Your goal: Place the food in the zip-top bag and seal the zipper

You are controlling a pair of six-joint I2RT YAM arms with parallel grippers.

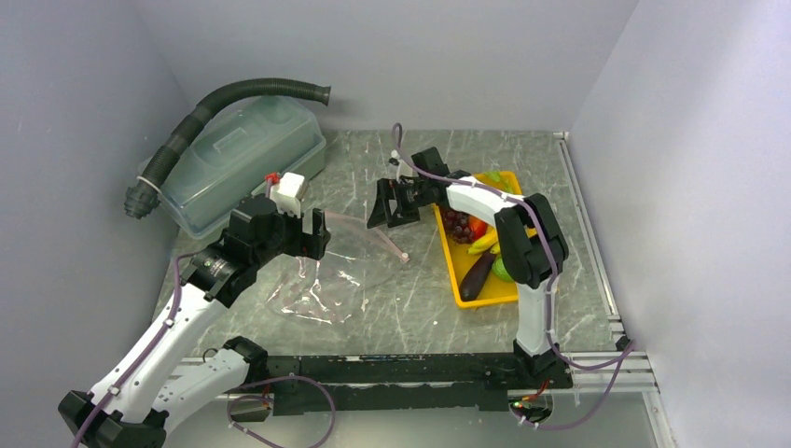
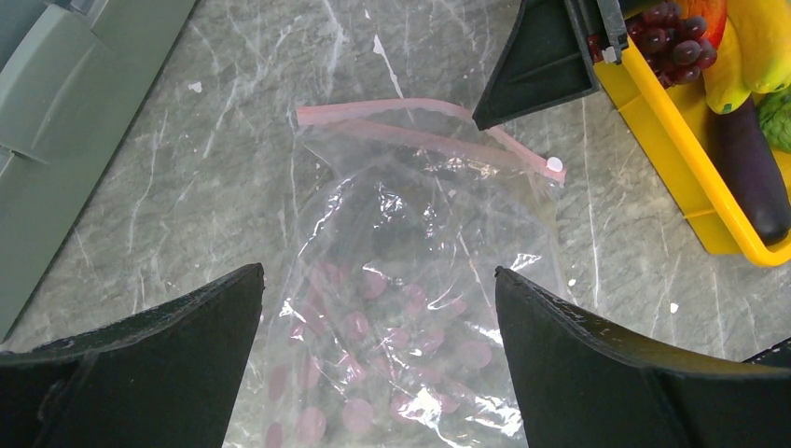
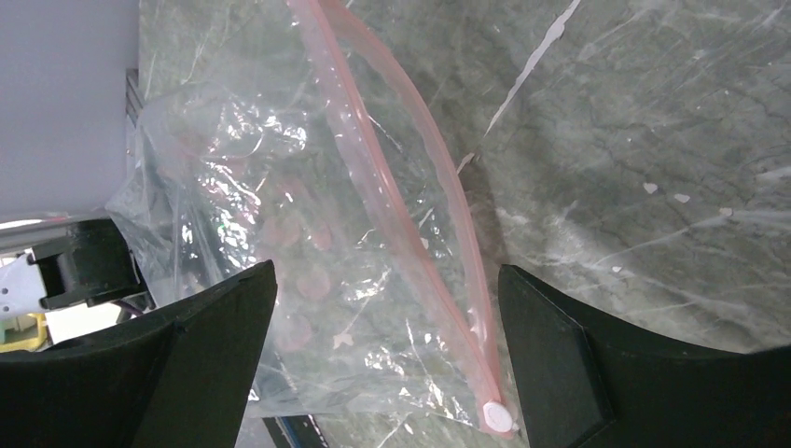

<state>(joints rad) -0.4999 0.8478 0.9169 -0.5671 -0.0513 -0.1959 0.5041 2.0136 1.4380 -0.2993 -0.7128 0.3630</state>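
Between the two arms, on the grey marbled bench, the zip-top bag lies flat with no food in it, its mouth turned to the far side. The zipper shows as two pink strips a little apart, so the mouth seems not sealed. The left hand is wide open above the body of the bag and holds nothing. The right hand is also wide open and empty, with the zipper strip running between its fingers. This placing seems to have a reason: a floppy bag will not stay open alone, so probably each hand will take one lip. The food waits in the yellow tray, just beside the right arm: grapes, bananas, an eggplant. None of it is in the bag yet, so the task looks to be at its beginning.
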